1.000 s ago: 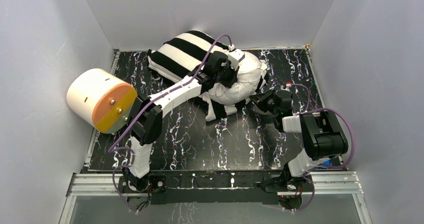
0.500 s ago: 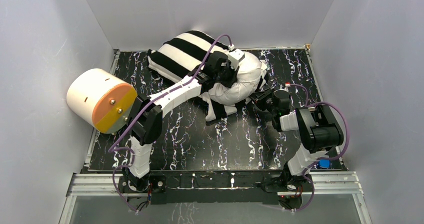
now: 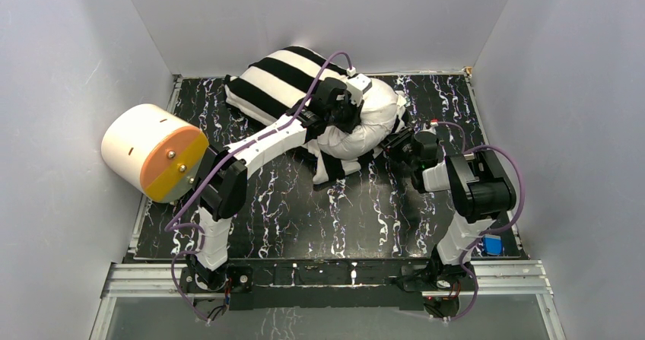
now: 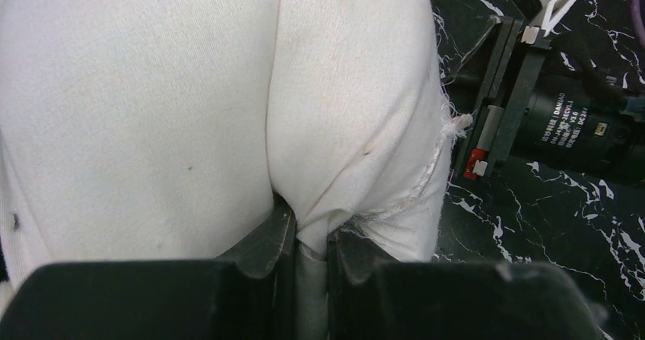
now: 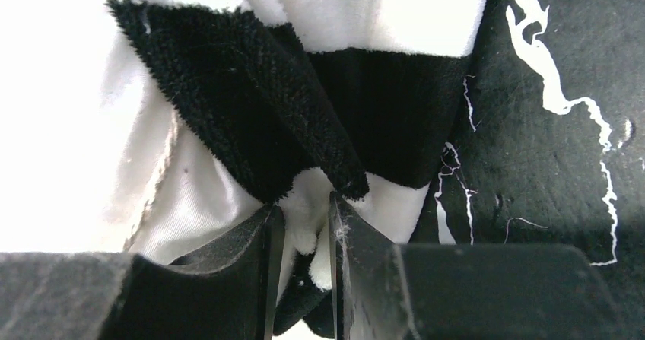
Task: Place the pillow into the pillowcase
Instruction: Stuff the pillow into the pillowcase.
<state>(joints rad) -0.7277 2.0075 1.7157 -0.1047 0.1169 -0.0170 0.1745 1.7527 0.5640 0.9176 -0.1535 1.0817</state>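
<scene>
The white pillow (image 3: 373, 119) lies at the back middle of the table, its left part inside the black-and-white striped pillowcase (image 3: 278, 77). My left gripper (image 3: 340, 114) is shut on a fold of the pillow's white fabric (image 4: 335, 127), seen close in the left wrist view (image 4: 310, 237). My right gripper (image 3: 401, 144) is at the pillow's right end, part open at the pillowcase's striped edge (image 5: 274, 119), with fabric between its fingers (image 5: 304, 218). The right gripper's body also shows in the left wrist view (image 4: 532, 112).
A cream cylinder with an orange face (image 3: 154, 151) juts in at the left. The black marbled tabletop (image 3: 327, 211) is walled by grey panels on three sides. A small blue object (image 3: 493, 245) lies near the right arm's base.
The right arm has shifted a little, with its gripper still at the pillowcase edge. The left arm and the pillow have hardly moved.
</scene>
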